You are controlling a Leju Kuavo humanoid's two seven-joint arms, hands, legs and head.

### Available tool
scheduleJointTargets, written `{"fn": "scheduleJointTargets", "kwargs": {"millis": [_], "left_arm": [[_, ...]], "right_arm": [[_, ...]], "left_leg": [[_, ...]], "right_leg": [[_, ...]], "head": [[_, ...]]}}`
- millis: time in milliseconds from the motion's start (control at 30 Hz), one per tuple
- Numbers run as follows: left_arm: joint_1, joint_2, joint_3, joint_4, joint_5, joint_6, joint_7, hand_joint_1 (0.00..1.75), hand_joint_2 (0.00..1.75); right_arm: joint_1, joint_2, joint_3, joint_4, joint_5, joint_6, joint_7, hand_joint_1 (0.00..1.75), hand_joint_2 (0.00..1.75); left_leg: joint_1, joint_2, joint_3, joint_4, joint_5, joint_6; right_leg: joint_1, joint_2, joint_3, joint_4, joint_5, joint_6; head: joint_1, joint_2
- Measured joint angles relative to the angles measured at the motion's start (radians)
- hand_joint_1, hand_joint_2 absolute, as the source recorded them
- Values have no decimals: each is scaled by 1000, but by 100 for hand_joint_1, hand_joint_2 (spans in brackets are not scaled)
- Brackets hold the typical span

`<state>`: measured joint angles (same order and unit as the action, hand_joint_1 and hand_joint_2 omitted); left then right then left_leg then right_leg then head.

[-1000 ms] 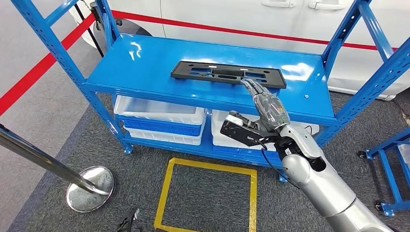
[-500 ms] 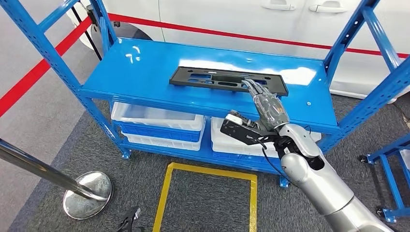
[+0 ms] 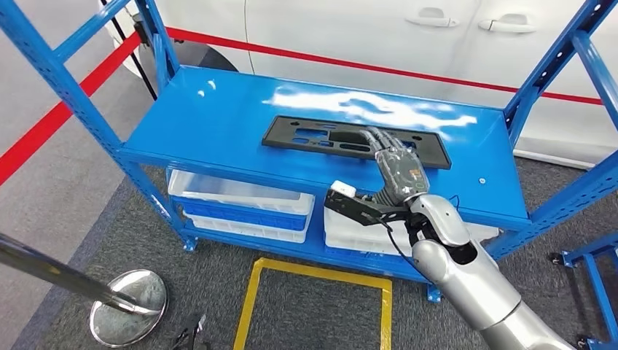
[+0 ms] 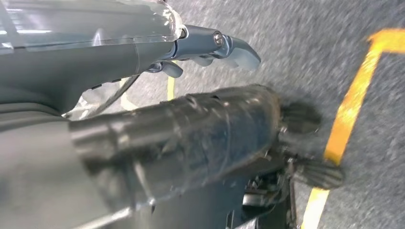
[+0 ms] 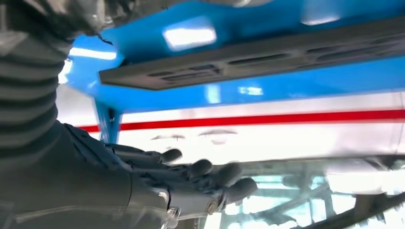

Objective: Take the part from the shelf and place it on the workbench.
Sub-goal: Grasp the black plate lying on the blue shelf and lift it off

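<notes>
On the blue shelf's point(image 3: 218, 117) top level lies the black part point(image 3: 321, 136), flat; my right hand point(image 3: 397, 169) reaches over its right half, fingers point(image 5: 200, 168) spread, gripping nothing.

The shelf point(image 3: 211, 109) is glossy bright blue, with pale glare patches across its top. The part point(image 3: 313, 136) on it is matte black, patterned with cut-out slots. The bins point(image 3: 240, 198) below are white over blue. The right hand point(image 3: 397, 164) is dark grey under a clear cover, on a silver arm point(image 3: 474, 292). The car point(image 3: 364, 29) behind is white with a red barrier belt in front of it. The floor point(image 3: 321, 313) is speckled dark grey carpet, marked by a yellow tape square point(image 3: 315, 271).
</notes>
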<state>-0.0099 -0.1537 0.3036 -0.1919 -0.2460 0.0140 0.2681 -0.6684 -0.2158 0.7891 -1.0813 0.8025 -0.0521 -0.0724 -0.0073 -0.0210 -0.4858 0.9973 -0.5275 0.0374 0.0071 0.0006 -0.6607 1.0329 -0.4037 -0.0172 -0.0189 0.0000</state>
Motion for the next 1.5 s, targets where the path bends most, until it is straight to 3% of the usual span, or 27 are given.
{"fn": "scheduleJointTargets", "kwargs": {"millis": [100, 167, 233, 267, 300, 333, 400, 467, 533, 667, 867, 933, 1067, 1133, 1333, 1500], "left_arm": [[-1, 0, 1, 0, 0, 0, 0, 0, 0], [-3, 0, 1, 0, -1, 0, -1, 0, 0], [-2, 0, 2, 0, -4, 2, -3, 0, 0], [-1, 0, 3, 0, -5, 3, -4, 0, 0], [1, 0, 4, 0, -6, 5, -6, 0, 0], [2, 0, 5, 0, -6, 6, -7, 0, 0], [4, 1, 6, 0, -7, 6, -8, 0, 0], [3, 0, 9, 1, -8, 5, -8, 0, 0], [3, 0, 13, 1, -9, 3, -8, 0, 0], [3, -2, 17, 2, -18, 0, -9, 0, 0], [2, -3, 23, 2, -29, -2, -16, 0, 0], [1, -2, 23, 2, -30, -2, -16, 0, 0], [0, -2, 23, 2, -33, -2, -17, 0, 0], [0, -2, 24, 2, -33, -2, -17, 0, 0], [-1, -3, 31, 2, -35, -3, -18, 0, 0], [-2, -3, 42, 2, -45, -7, -22, 0, 0]], "right_arm": [[-2, 3, 1, 3, 4, -2, 0, 0, 175], [-3, 7, 2, 6, 4, 0, 0, 0, 175], [1, 10, 6, 11, 5, 7, -3, 0, 175], [3, 10, 8, 15, 4, 12, -6, 0, 175], [6, 10, 9, 19, 2, 16, -11, 0, 175], [8, 10, 10, 24, 0, 18, -16, 0, 175], [11, 9, 10, 32, -5, 20, -23, 0, 175], [13, 6, 11, 40, -9, 23, -27, 0, 175], [15, 3, 12, 47, -11, 26, -30, 0, 175], [19, -2, 17, 58, -8, 36, -37, 0, 175], [20, -4, 41, 82, 7, 51, -48, 0, 175], [21, -4, 49, 91, 12, 50, -52, 0, 175], [22, -4, 60, 104, 19, 50, -54, 0, 175], [22, -4, 64, 110, 20, 48, -54, 0, 175], [26, 7, 68, 133, 57, -2, -27, 0, 175], [31, 56, 68, 176, 103, -69, 21, 0, 175]], "left_leg": [[2, 5, -20, 53, 5, -14], [7, 9, -85, 161, -14, -26], [16, 12, -167, 257, -61, -40], [21, 13, -194, 274, -74, -46], [25, 14, -207, 259, -63, -51], [29, 15, -205, 213, -26, -56], [32, 17, -185, 89, 78, -61], [30, 18, -174, 28, 131, -48], [27, 17, -176, 29, 135, -32], [29, 12, -178, 22, 140, -28], [26, 6, -178, 22, 133, -16], [24, 6, -177, 22, 133, -14], [22, 7, -177, 23, 135, -11], [22, 7, -177, 23, 136, -11], [22, 7, -175, 23, 138, -13], [23, 8, -175, 23, 138, -14]], "right_leg": [[-10, 2, 35, -26, -8, -11], [-17, 2, 58, -36, -19, -15], [-21, 2, 78, -37, -35, -13], [-23, 2, 90, -37, -44, -10], [-26, 3, 103, -36, -54, -6], [-30, 3, 116, -34, -65, -1], [-36, 5, 138, -27, -88, 13], [-36, 5, 144, -21, -105, 29], [-36, 6, 143, -23, -113, 40], [-35, 6, 147, -33, -108, 17], [-35, 3, 158, -53, -112, 7], [-36, 3, 157, -54, -110, 12], [-39, 3, 157, -55, -107, 47], [-40, 3, 157, -55, -107, 57], [-39, 2, 155, -48, -108, 58], [-38, 3, 152, -43, -110, 57]], "head": [[-1, 0], [-3, 0], [-4, 0], [-4, 0], [-4, 0], [-4, 0], [-4, 0], [-4, 0], [-5, 0], [-5, 0], [-5, 0], [-5, 0], [-5, 0], [-5, 0], [-5, 0], [-5, 0]]}}
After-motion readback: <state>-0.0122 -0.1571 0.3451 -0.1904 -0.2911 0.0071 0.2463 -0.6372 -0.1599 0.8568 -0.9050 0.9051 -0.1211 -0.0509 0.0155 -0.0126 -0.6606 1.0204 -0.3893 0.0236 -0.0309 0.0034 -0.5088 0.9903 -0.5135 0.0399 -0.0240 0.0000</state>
